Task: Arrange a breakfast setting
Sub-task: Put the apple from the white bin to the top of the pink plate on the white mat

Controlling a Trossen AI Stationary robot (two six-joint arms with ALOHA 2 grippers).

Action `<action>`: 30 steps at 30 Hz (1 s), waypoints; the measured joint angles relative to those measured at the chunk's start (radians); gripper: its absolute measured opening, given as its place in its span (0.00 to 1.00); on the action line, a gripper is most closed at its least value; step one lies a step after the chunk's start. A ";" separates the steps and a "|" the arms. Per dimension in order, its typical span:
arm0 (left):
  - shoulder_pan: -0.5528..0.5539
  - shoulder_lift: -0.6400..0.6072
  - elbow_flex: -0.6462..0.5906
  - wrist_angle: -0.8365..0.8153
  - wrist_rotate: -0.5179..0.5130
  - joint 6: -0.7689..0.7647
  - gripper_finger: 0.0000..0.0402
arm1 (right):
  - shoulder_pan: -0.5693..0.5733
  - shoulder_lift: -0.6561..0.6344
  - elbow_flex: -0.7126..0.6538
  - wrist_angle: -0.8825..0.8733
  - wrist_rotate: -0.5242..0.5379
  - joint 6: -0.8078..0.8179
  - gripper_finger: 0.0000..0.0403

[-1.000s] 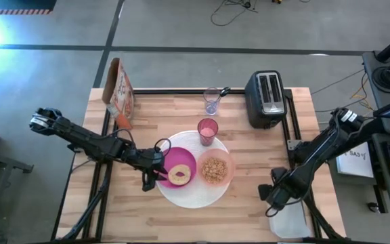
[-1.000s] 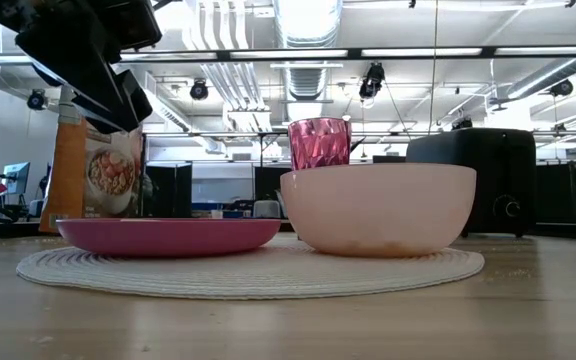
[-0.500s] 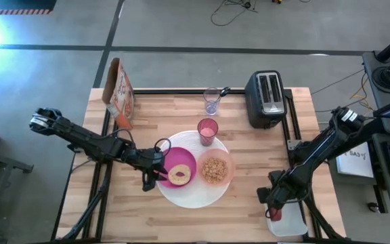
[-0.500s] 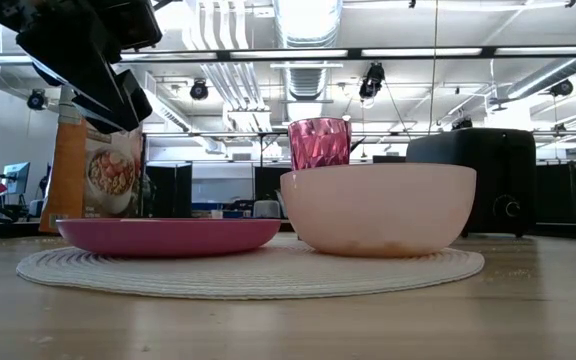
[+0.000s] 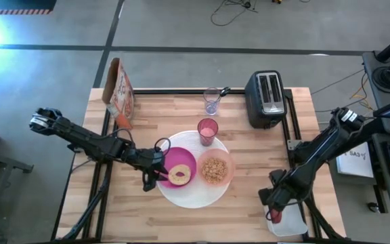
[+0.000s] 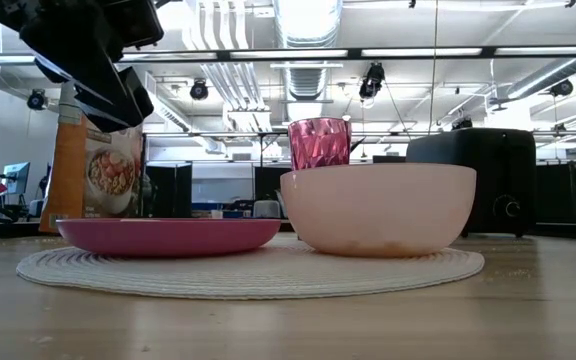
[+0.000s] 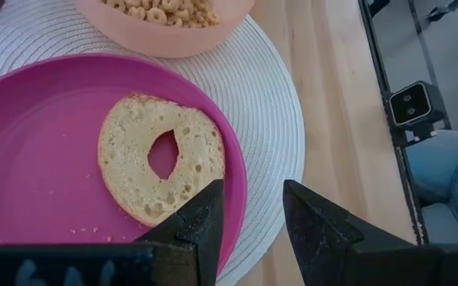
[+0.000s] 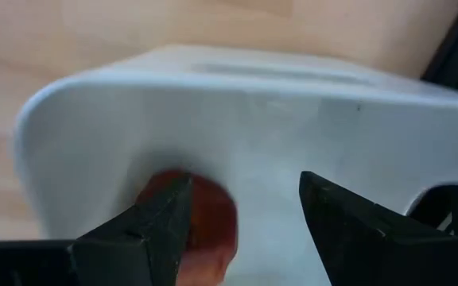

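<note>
White plate (image 5: 196, 193): mid-table, carrying the magenta plate (image 5: 175, 163) with bagel (image 7: 163, 166) and the peach bowl (image 5: 215, 169).
Right gripper (image 8: 245, 214): well right of white plate, parted, empty, over white tub (image 8: 293, 119) around dark-red fruit (image 8: 205, 218).
Left gripper (image 7: 249, 218): parted, empty, over magenta plate's rim.
Open room: bare wood flanking white plate.

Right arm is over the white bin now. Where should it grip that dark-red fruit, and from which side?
Grip the dark-red fruit across its round middle, coming straight down into the white bin; its walls block sideways approaches. The right gripper is open, with one finger nearly touching it.
</note>
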 joint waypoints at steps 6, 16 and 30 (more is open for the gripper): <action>0.000 0.001 0.001 0.042 0.000 -0.028 0.28 | 0.000 -0.002 0.072 -0.003 0.000 -0.055 0.55; -0.009 0.033 0.002 0.158 0.000 -0.035 0.28 | 0.029 0.010 0.147 -0.009 -0.017 -0.005 0.55; -0.009 0.046 0.002 0.170 0.000 -0.032 0.28 | 0.055 0.087 0.132 0.084 -0.050 0.031 0.55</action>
